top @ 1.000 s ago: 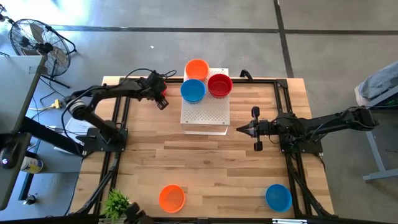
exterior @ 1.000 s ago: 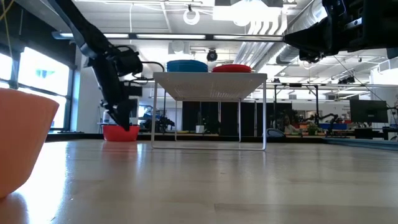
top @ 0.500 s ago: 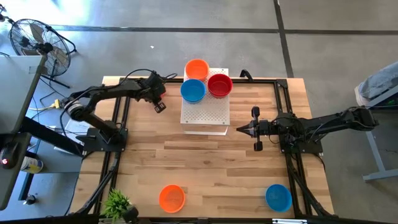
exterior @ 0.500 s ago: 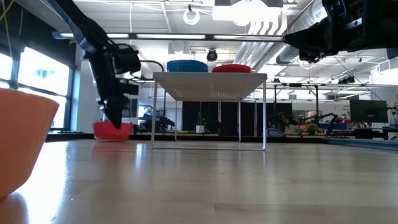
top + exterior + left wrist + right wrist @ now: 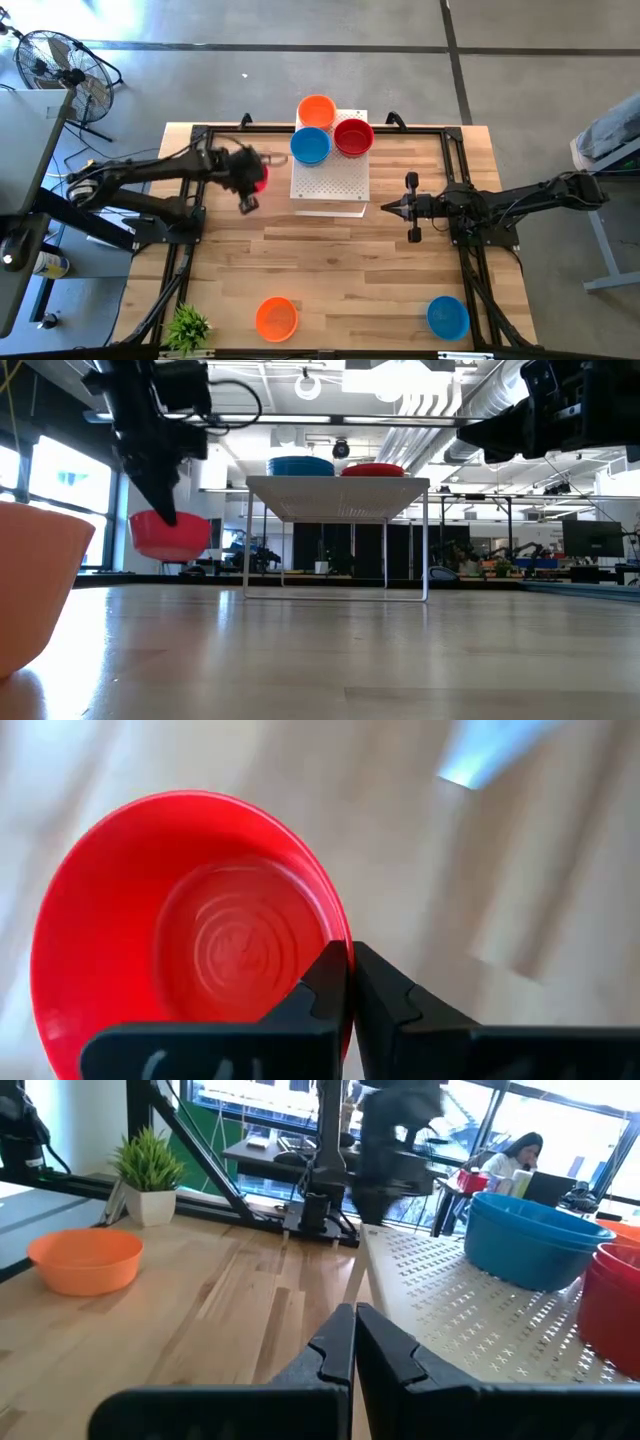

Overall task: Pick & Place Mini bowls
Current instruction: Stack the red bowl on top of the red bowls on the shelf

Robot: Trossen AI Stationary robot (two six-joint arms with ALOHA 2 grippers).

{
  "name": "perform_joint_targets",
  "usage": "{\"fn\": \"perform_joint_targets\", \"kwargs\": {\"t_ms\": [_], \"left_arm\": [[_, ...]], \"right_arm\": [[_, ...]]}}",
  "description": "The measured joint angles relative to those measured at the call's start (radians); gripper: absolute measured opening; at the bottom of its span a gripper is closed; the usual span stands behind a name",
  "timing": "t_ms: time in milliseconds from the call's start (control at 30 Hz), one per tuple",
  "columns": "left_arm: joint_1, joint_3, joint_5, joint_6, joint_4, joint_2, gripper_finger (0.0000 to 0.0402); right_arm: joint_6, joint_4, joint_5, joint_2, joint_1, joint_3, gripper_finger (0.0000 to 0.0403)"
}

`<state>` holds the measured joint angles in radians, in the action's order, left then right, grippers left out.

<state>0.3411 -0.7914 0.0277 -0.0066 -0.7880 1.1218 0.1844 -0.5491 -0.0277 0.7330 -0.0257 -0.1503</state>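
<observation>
I hold a red mini bowl (image 5: 170,536) in the air with the left gripper (image 5: 349,982).

Its fingers are pinched on the bowl's rim, and the bowl hangs clear above the table (image 5: 330,265), beside the white board (image 5: 331,180). On that board I see three more bowls: orange (image 5: 316,108), blue (image 5: 310,146), red (image 5: 353,136). Another orange bowl (image 5: 276,318) and a blue one (image 5: 448,317) sit at the near edge. My right gripper (image 5: 353,1348) waits closed and empty, beside the board.

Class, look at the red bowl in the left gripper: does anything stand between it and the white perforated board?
Nothing visible does. The left gripper holds the red bowl clear of the table, with open space across to the white perforated board.
</observation>
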Motion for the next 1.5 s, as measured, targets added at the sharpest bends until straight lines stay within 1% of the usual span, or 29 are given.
{"fn": "perform_joint_targets", "kwargs": {"t_ms": [133,233,333,400,533,667,767,933,1067,1200,1400,1500], "left_arm": [[-0.201,0.000,-0.024,-0.065,-0.043,-0.008,0.0002],[-0.348,0.000,-0.057,-0.116,-0.024,-0.007,0.0002],[-0.479,0.001,-0.067,-0.167,0.092,0.018,0.0002],[-0.549,0.001,-0.067,-0.194,0.184,0.040,0.0001],[-0.640,0.001,-0.047,-0.219,0.378,0.113,0.0001],[-0.664,0.001,0.005,-0.182,0.553,0.212,0.0001],[-0.662,0.002,0.019,-0.131,0.696,0.293,0.0001],[-0.662,-0.004,0.103,-0.038,0.907,0.411,0.0001],[-0.662,-0.066,0.140,-0.024,0.918,0.499,0.0001],[-0.662,-0.123,0.140,-0.001,0.892,0.571,0.0001],[-0.648,-0.192,0.096,0.010,0.885,0.676,0.0001],[-0.641,-0.217,0.079,0.038,0.884,0.697,0.0011]], "right_arm": [[0.000,-0.002,0.000,0.000,0.000,0.001,0.0002],[0.000,-0.002,0.000,0.000,0.000,0.001,0.0001],[-0.001,-0.002,0.000,0.000,0.000,0.001,0.0002],[-0.001,-0.002,0.001,0.000,0.000,0.001,0.0001],[-0.002,-0.002,0.001,0.000,0.000,0.001,0.0001],[-0.004,-0.009,0.001,0.000,0.000,0.001,0.0001],[-0.016,-0.011,0.006,0.000,0.000,0.001,0.0001],[-0.024,-0.017,0.006,0.000,0.000,0.002,0.0001],[-0.030,-0.017,0.006,0.000,0.000,0.002,0.0002],[-0.030,-0.017,0.006,0.000,0.000,0.002,0.0001],[-0.051,-0.017,0.011,0.000,0.000,0.002,0.0001],[-0.051,-0.016,0.011,0.000,0.000,0.002,0.0002]]}}
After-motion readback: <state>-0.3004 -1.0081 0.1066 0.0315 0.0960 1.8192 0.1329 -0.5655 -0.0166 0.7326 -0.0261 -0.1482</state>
